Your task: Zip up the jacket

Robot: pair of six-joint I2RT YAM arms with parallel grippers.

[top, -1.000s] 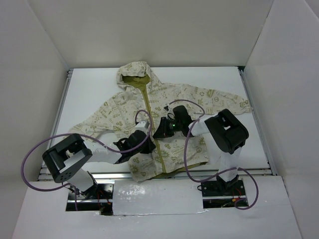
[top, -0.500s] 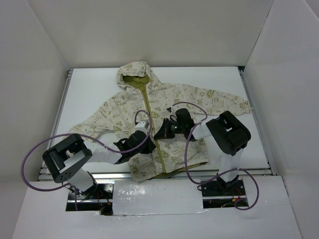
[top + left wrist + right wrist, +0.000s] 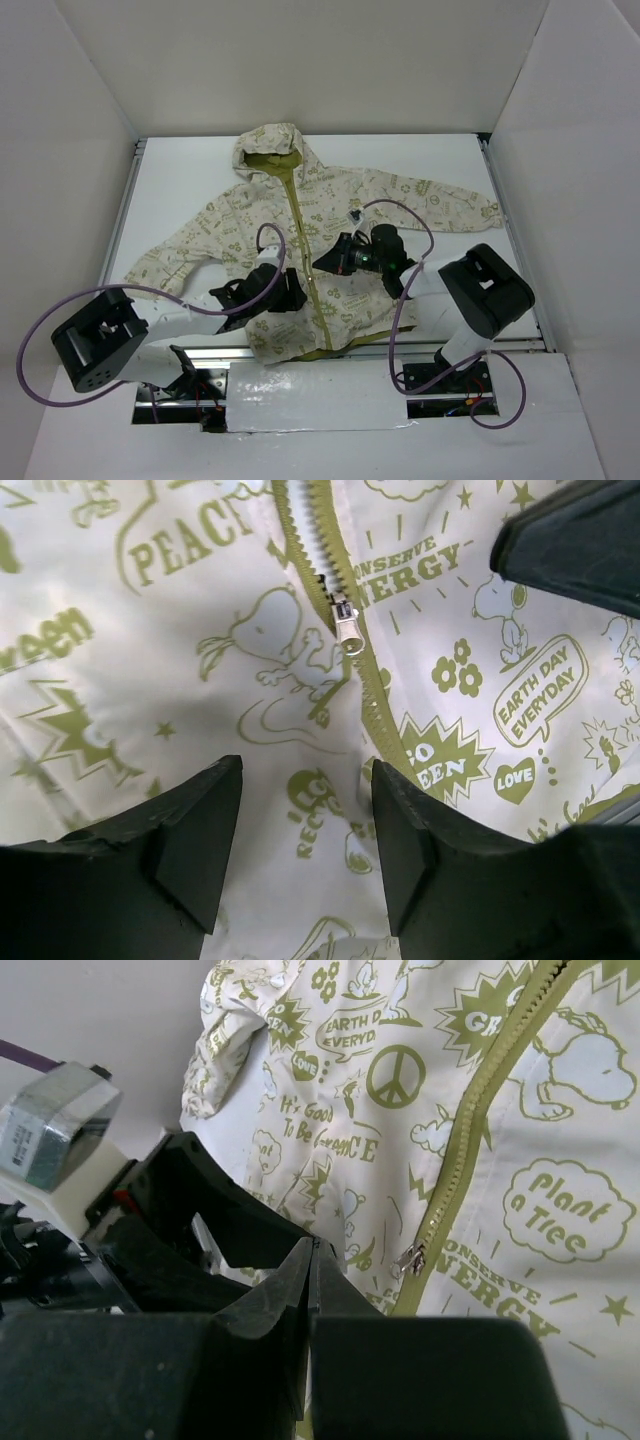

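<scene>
left gripper (image 3: 305, 800): we hold it spread and empty over the jacket (image 3: 150, 630), likely to steady the cloth | zipper pull (image 3: 348, 632): just ahead of its fingertips | right gripper (image 3: 312, 1260): closed on nothing, pull just beyond, not yet gripped

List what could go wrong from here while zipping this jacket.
1. The left gripper is open, holding no fabric; a tug may drag the cream olive-printed hooded jacket.
2. The right gripper is shut beside the small metal zipper pull, not on it; it may move off without it.
</scene>
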